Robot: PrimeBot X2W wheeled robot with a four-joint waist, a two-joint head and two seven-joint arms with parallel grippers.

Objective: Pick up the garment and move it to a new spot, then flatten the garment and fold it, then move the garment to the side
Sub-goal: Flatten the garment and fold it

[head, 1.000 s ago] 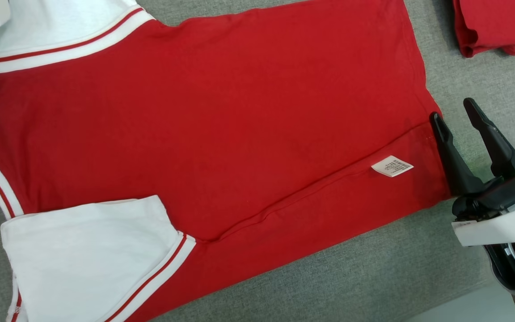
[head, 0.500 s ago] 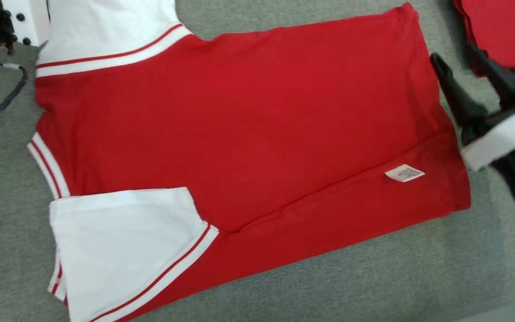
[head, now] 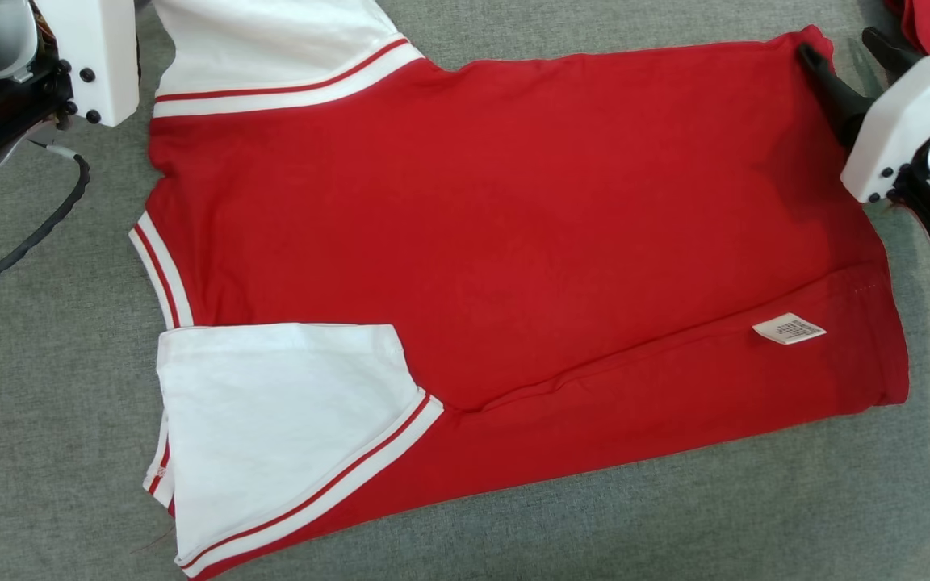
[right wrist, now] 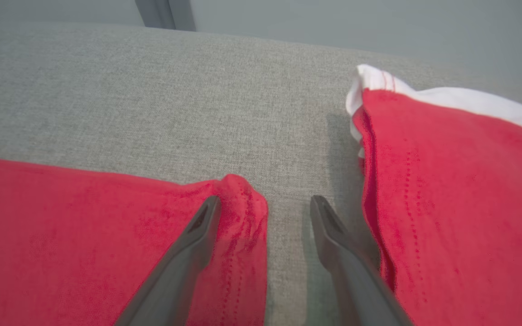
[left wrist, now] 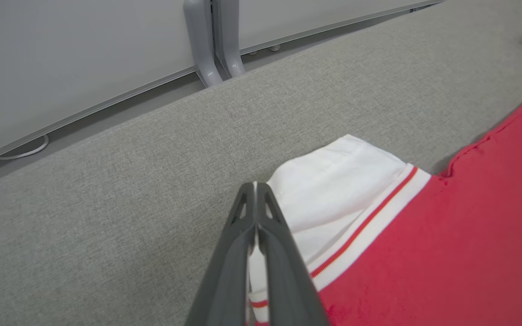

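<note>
The left hand (left wrist: 255, 185) has its two dark fingers (left wrist: 229, 253) pressed together, tips at the outer edge of the far white sleeve (left wrist: 333, 190) of the red T-shirt (left wrist: 447, 249); whether any cloth is nipped between them I cannot tell. In the head view that arm's white wrist housing (head: 94, 56) sits just off the T-shirt's far neck-end corner, and a black cable (head: 21, 242) trails from it across the grey tabletop (head: 675, 516)

The right hand (right wrist: 265, 201) is spread wide with nothing in it. One finger lies over the T-shirt's far hem corner, where the cloth is rucked into a small bump. The other is above bare tabletop, in the gap between the T-shirt and a second red garment (right wrist: 460, 203) with a white edge, which lies just beyond the hem

The T-shirt itself lies flat on the tabletop, neck toward the robot's left and hem toward its right. Its near white sleeve (head: 271, 420) is folded in over the red body. The near long edge is turned over in a strip, and a small white care label (head: 788, 329) sits on that strip close to the hem. A red-and-white striped neckband (head: 160, 274) runs along the T-shirt's neck end between the two sleeves
</note>
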